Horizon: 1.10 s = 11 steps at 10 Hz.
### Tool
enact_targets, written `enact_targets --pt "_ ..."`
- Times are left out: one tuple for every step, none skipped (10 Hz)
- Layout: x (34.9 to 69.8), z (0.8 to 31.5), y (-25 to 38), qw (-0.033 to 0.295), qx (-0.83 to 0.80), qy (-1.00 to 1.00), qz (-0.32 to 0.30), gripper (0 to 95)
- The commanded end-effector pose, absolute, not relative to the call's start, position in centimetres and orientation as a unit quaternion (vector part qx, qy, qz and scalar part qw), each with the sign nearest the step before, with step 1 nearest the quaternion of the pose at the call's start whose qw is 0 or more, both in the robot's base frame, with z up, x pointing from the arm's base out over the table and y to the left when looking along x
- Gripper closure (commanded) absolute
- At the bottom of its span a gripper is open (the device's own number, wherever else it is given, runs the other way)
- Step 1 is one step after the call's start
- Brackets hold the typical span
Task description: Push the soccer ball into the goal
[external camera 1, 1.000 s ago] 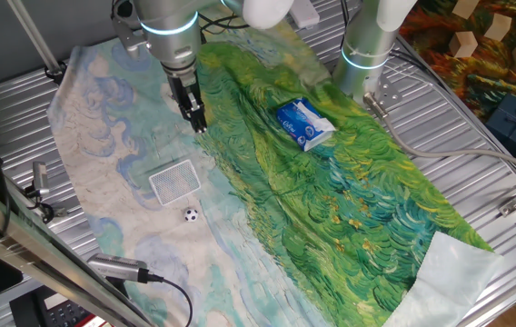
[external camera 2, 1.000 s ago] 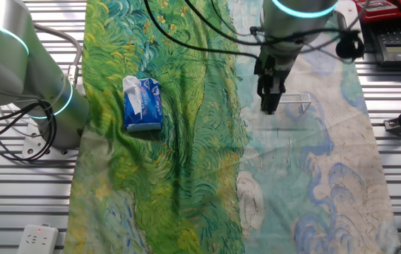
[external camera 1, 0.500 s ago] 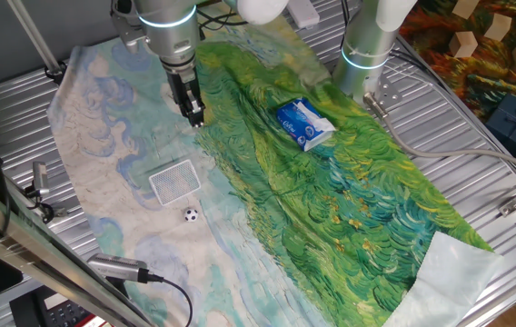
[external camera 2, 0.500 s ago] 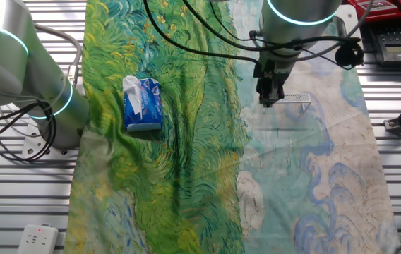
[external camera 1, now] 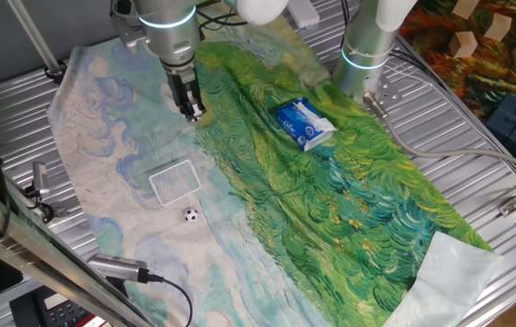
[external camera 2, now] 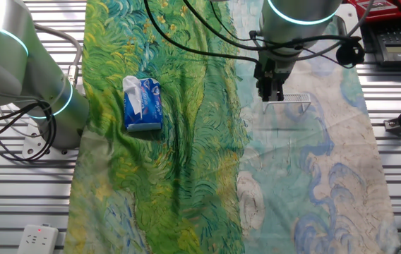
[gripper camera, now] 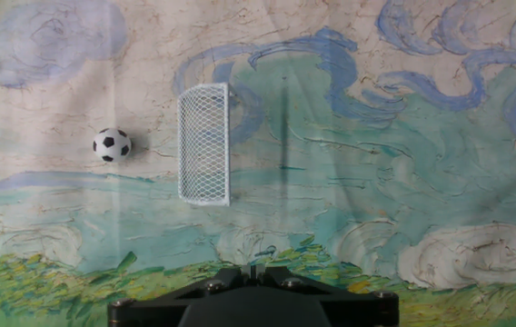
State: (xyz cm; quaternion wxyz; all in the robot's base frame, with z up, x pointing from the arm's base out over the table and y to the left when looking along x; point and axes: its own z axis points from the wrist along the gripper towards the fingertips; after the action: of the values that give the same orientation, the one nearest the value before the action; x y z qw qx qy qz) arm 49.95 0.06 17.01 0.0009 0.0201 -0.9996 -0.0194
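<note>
Since earlier, our gripper [external camera 1: 193, 113] stayed about level, fingers together, empty; soccer ball [external camera 1: 190, 215] unmoved beside goal [external camera 1: 174, 181]; approach pending; next, descend behind ball.

One soccer ball [gripper camera: 112, 144], one goal [gripper camera: 204, 143] (one tissue packet [external camera 1: 302, 123]).

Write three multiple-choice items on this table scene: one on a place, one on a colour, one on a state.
1. Where does the soccer ball lie?
A. inside the goal
B. on the cloth, just outside the goal
C. on the blue packet

2. What colour is the packet on the green part of the cloth?
A. blue and white
B. red
C. black

3. What is the tool doing?
A. gripping the ball
B. pressing on the goal
C. hanging clear of ball and goal

Answers: B, a gap shows between ball and net; A, its wrapper is blue and white; C, it is well beyond the goal from the ball.
</note>
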Motion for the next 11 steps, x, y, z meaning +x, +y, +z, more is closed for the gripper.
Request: enact_targets --pt "50.5 17.3 0.5 0.003 -0.008 -1.000 -0.023 95.0" --pt "51.0 17.4 1.1 0.005 -0.012 -1.000 -0.022 95.0" --pt "51.9 17.1 2.4 0.005 -0.026 -0.999 -0.023 95.0" --pt "52.7 16.9 3.7 0.005 -0.039 -0.999 -0.022 95.0" --pt "53.4 16.8 4.4 0.005 -0.043 -0.999 -0.021 95.0" --pt "53.6 16.9 4.5 0.005 -0.045 -0.999 -0.020 95.0" --pt "53.7 16.8 4.6 0.006 -0.048 -0.999 -0.018 95.0" --pt "53.7 16.6 4.6 0.005 -0.050 -0.999 -0.014 95.0" --pt "53.7 16.3 4.6 0.003 -0.053 -0.999 -0.008 95.0" --pt "53.7 16.2 4.6 0.000 -0.060 -0.998 -0.002 95.0" --pt "54.0 16.1 4.6 -0.001 -0.065 -0.998 0.000 95.0"
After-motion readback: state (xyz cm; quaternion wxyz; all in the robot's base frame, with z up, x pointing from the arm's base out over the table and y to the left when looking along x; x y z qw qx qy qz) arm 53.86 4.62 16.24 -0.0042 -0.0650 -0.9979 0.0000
